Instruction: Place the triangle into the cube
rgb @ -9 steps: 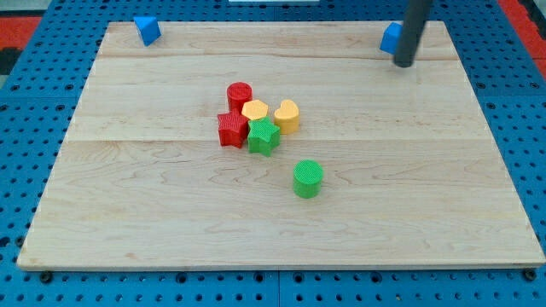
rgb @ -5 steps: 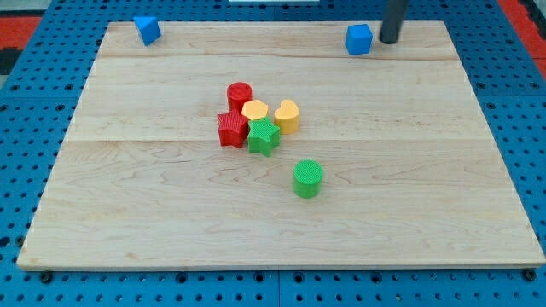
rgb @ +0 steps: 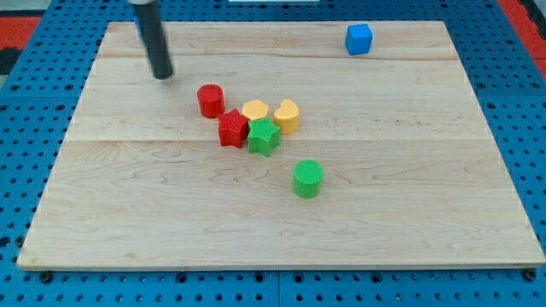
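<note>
The blue cube sits near the board's top edge, right of centre. The blue triangle barely shows; my dark rod stands over the top-left corner and covers most of that spot. My tip rests on the board at the upper left, up and left of the red cylinder and apart from it. The cube is far off to my tip's right.
A cluster lies mid-board: a red star-like block, a yellow block, a yellow heart and a green star. A green cylinder stands alone below them. The wooden board lies on a blue pegboard.
My rod has swept from the top right to the top left. The blue cube shifted left earlier and now rests. The red cylinder has moved left, away from the cluster. The blue triangle is now mostly hidden.
</note>
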Controlling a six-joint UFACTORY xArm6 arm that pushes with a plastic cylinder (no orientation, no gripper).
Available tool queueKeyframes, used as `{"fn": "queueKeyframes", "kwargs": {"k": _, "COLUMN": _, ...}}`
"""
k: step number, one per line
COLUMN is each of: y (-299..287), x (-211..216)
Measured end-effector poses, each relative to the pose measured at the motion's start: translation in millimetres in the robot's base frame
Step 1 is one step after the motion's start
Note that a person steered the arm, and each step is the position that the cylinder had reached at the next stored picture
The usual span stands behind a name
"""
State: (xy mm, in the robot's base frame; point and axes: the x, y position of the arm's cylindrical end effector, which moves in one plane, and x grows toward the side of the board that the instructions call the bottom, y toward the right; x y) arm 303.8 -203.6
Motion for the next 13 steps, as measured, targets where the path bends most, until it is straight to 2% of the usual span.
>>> {"fn": "queueKeyframes", "kwargs": {"k": 1, "y": -68.5, "x": -25.4}}
{"fn": "queueKeyframes", "kwargs": {"k": 2, "y": -101.0, "x": -41.6}}
{"fn": "queueKeyframes", "kwargs": {"k": 3, "y": -100.1, "x": -65.5}}
{"fn": "queueKeyframes", "kwargs": {"k": 4, "y": -68.5, "x": -105.5}}
{"fn": "queueKeyframes", "kwargs": {"k": 5, "y": -7.3, "x": -103.6}}
{"fn": "queueKeyframes", "kwargs": {"k": 7, "y": 115.0, "x": -48.9}}
{"fn": "queueKeyframes", "kwargs": {"k": 9, "y": 260.5, "x": -32.1}}
{"fn": "queueKeyframes", "kwargs": {"k": 10, "y": 191.9, "x": -1.8}}
{"fn": "queueKeyframes", "kwargs": {"k": 12, "y": 115.1, "x": 51.0}}
{"fn": "queueKeyframes", "kwargs": {"k": 13, "y": 157.6, "x": 51.9}}
